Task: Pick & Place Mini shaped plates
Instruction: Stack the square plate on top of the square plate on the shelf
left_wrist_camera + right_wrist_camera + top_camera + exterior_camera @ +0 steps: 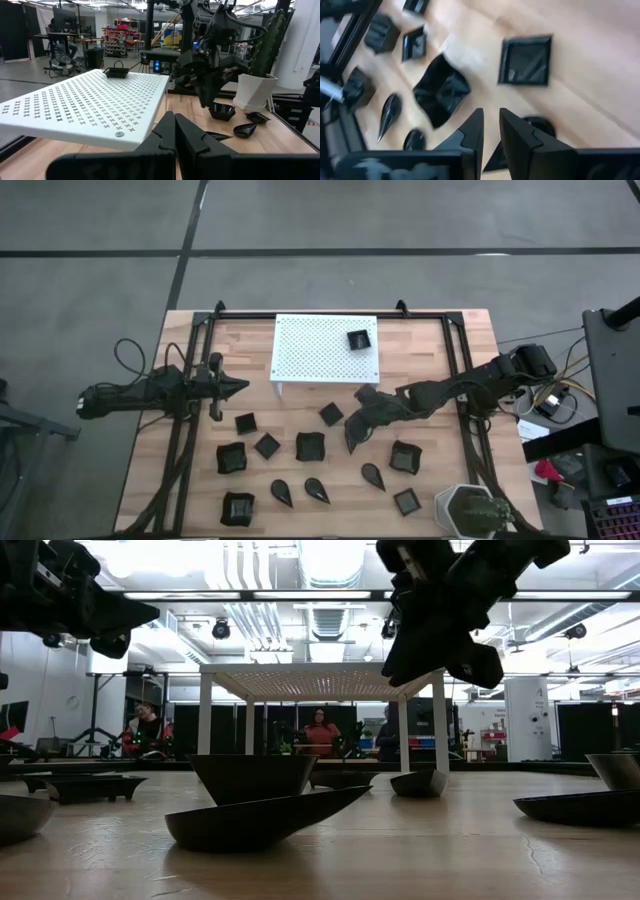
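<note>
The wooden surface carries a white perforated stand at its far middle, framed by dark rails. One mini plate sits on the stand's right part; the other mini shaped plates (squares and teardrops) lie scattered on the surface in front of the stand. A hexagonal pot with a cactus stands at the near right corner. Beyond the stand, people sit in a workshop room. The left end effector hovers just left of the stand, its fingers pressed together and empty. The right end effector hangs over the plates right-front of the stand, fingers slightly parted, carrying nothing.
</note>
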